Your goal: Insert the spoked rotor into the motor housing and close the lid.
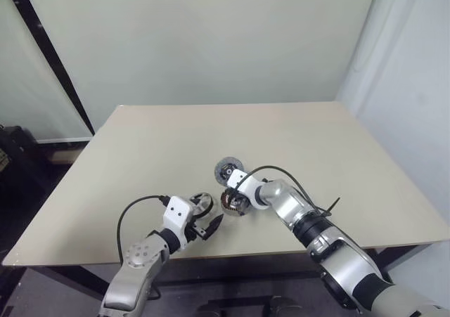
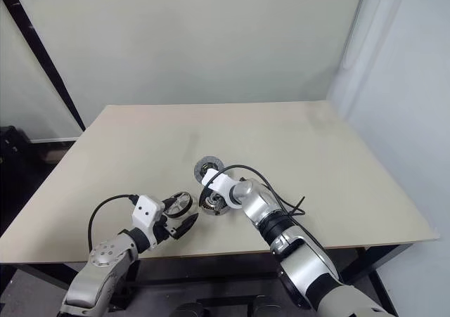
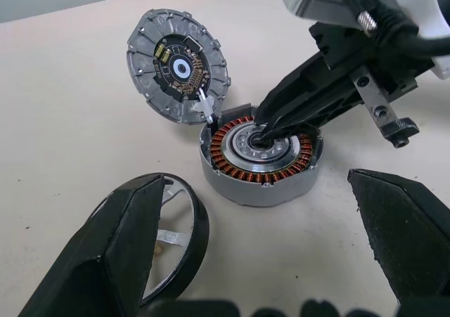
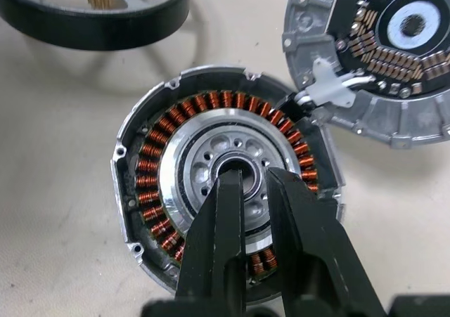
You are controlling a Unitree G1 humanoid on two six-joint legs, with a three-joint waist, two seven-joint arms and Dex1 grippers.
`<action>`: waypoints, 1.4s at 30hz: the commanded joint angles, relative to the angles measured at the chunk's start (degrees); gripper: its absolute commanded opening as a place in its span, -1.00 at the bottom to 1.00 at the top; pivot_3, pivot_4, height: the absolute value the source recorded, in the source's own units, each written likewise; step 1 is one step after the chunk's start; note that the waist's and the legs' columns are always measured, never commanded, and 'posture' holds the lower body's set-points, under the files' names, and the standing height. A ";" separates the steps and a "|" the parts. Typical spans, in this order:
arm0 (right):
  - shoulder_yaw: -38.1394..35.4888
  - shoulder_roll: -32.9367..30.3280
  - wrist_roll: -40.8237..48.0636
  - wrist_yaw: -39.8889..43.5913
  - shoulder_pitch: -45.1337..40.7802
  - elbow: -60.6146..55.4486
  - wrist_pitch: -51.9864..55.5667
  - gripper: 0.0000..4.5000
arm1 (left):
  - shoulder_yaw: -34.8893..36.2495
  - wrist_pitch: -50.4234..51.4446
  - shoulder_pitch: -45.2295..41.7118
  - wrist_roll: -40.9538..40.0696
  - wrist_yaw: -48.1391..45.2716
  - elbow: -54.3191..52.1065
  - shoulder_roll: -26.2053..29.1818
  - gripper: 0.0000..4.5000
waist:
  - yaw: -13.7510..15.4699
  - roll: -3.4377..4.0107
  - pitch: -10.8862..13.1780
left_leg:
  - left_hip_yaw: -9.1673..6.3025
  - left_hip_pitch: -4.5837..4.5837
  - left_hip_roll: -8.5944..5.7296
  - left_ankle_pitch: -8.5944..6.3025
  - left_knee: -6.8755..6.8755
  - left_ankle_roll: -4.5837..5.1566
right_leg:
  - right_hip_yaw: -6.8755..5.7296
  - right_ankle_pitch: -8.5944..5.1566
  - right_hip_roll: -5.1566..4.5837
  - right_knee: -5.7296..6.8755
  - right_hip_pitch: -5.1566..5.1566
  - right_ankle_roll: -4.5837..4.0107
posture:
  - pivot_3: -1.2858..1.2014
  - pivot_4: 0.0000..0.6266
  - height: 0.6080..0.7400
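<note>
The motor housing (image 4: 148, 183), a round shell with a ring of copper windings, lies on the table (image 1: 176, 134). My right gripper (image 4: 249, 176) reaches down into it. Its fingers are almost together, with the tips pinching the rim of the pale hub's central hole. The lid (image 3: 179, 64) lies face up just beyond the housing, showing its circuit board, and a short white lead joins the two. The spoked rotor (image 3: 176, 236) sits on the table beside the housing, partly hidden by one finger of my left gripper (image 1: 209, 215). That gripper stands open and holds nothing.
A black cable (image 1: 295, 183) loops off my right wrist above the table. The table's front edge (image 1: 84, 257) runs close behind my left arm. A pale wall stands behind the table.
</note>
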 commanded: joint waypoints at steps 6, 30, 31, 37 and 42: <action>0.23 0.12 -0.66 -1.55 -1.28 1.05 -0.75 -0.91 | 0.36 -0.64 -0.71 0.00 0.25 -2.59 0.08 1.00 | 0.00 0.00 0.00 | 0.00 0.02 0.00 0.00 0.00 0.00 | 0.01 0.00 0.00 0.00 0.01 0.00 | 0.03 -1.00 1.00; 0.76 -1.42 0.28 2.37 -0.69 -5.45 2.52 -1.00 | 0.24 -0.83 -1.02 0.07 0.14 -2.06 0.02 1.00 | -0.01 0.01 0.01 | 0.00 -0.02 0.00 0.00 0.00 0.00 | -0.01 0.00 0.00 -0.01 -0.01 0.00 | 0.03 -1.00 1.00; 1.01 -1.22 0.18 2.32 -0.40 -5.42 2.49 -1.00 | 0.21 -0.83 -1.05 0.07 0.16 -2.06 -0.02 1.00 | -0.02 0.01 0.00 | 0.00 -0.01 0.00 0.00 -0.01 0.00 | -0.02 0.00 0.00 -0.01 -0.01 0.00 | 0.03 -1.00 1.00; 1.99 -0.12 -0.20 1.83 0.37 -4.90 1.82 -1.00 | 0.25 -0.75 -0.90 0.05 0.28 -2.31 -0.07 1.00 | -0.01 0.01 0.01 | 0.00 0.00 0.01 0.00 -0.03 -0.01 | -0.02 0.00 0.00 -0.01 -0.02 0.00 | 0.03 -1.00 1.00; 2.58 0.29 -0.25 1.91 0.56 -4.63 1.57 -1.00 | 0.42 -0.82 -0.60 0.07 0.46 -2.48 -0.06 1.00 | -0.01 0.01 0.01 | 0.00 0.00 0.01 0.00 -0.03 0.00 | -0.01 0.00 -0.01 -0.01 -0.02 0.00 | 0.03 -1.00 1.00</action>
